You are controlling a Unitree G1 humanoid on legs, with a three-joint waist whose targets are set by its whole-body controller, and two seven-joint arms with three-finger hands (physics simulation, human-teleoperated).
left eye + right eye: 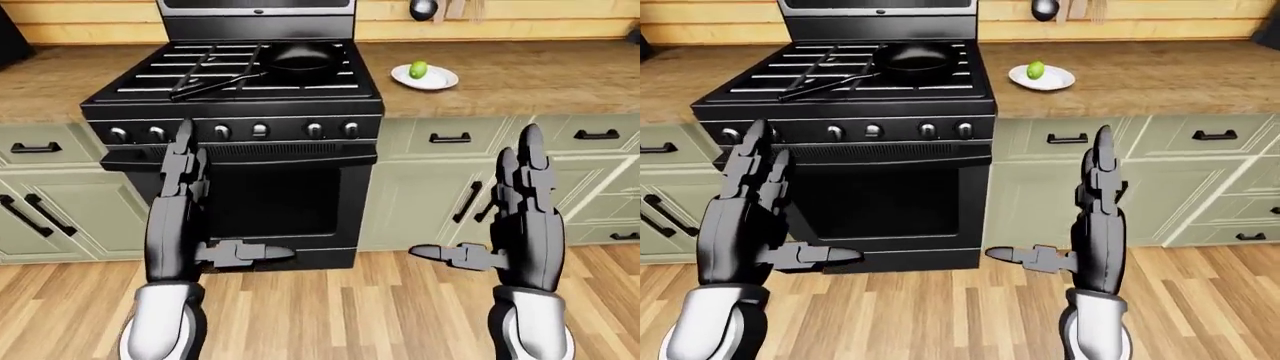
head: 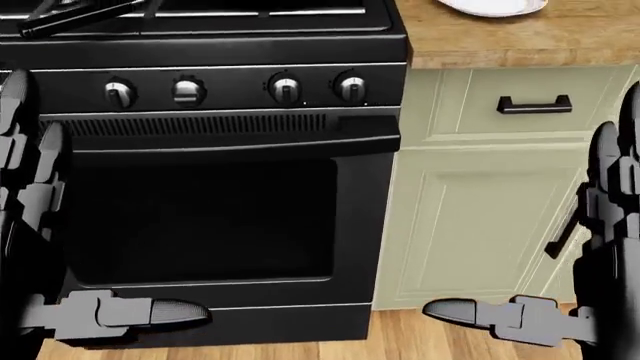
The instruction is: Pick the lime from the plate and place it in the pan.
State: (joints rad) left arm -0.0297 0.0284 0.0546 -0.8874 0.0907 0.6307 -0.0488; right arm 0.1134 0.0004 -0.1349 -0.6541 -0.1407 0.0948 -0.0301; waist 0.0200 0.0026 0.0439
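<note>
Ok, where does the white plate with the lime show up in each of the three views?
Left-eye view: the plate sits on the wooden counter, upper middle-right, just right of the stove, lime on it.
Right-eye view: same spot, upper centre.
Head view: only the plate's lower rim shows at the top edge; the lime is out of frame.
Shared landmark: the stove's knob row.
</note>
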